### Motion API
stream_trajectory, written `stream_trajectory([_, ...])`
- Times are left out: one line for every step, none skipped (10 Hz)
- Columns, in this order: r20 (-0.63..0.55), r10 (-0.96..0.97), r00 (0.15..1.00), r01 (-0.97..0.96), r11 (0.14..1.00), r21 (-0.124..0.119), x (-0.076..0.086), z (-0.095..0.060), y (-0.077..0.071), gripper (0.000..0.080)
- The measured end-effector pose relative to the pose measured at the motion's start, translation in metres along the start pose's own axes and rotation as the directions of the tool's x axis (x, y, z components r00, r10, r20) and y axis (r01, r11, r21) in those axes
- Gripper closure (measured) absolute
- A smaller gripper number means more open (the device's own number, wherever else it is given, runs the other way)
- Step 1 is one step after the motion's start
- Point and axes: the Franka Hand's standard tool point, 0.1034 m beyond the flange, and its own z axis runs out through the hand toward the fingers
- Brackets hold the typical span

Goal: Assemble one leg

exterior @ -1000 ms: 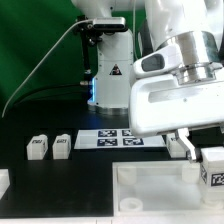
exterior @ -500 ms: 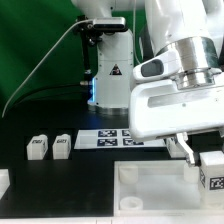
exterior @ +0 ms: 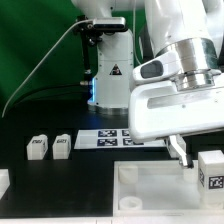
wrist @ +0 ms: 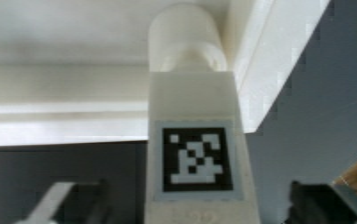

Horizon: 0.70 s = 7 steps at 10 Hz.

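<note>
The leg (wrist: 193,120), a white peg with a square tag on its face, lies lengthwise between my fingers in the wrist view. My gripper (wrist: 193,208) is open around it, with a dark gap on each side between the leg and the fingers (wrist: 68,203). In the exterior view the same leg (exterior: 211,172) stands at the far right, in the near right corner of the white tray-like part (exterior: 150,186). My gripper (exterior: 190,157) hangs just at the leg's left, with one dark finger (exterior: 179,150) showing. Two more legs (exterior: 38,148) (exterior: 62,146) stand at the exterior view's left.
The marker board (exterior: 118,138) lies on the black table behind the tray-like part. The robot base (exterior: 107,65) stands at the back. A white piece (exterior: 3,182) sits at the left edge. The arm's large white body hides the right rear.
My gripper has sunk a little, and its dark finger sits slightly lower. The leg at the right has shifted a touch toward the exterior view's left and down. Nothing else moved.
</note>
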Motion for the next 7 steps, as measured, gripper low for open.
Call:
stream_trajectory([0.000,0.000,1.000,0.000,1.000,0.000,-0.0002,0.0001,0.0000,0.0183])
stream_trajectory([0.001,0.000,1.000,0.000,1.000,0.000,-0.0003,0.0002,0.0000,0.0160])
stream_trajectory([0.001,0.000,1.000,0.000,1.000,0.000,-0.0004,0.0002,0.0000,0.0160])
stream_trajectory([0.001,0.000,1.000,0.000,1.000,0.000,-0.0005,0.0003,0.0001,0.0151])
stream_trajectory([0.001,0.000,1.000,0.000,1.000,0.000,-0.0005,0.0003,0.0001,0.0151])
stream_trajectory([0.001,0.000,1.000,0.000,1.000,0.000,-0.0005,0.0003,0.0001,0.0150])
stream_trajectory([0.001,0.000,1.000,0.000,1.000,0.000,-0.0006,0.0003,0.0001,0.0150])
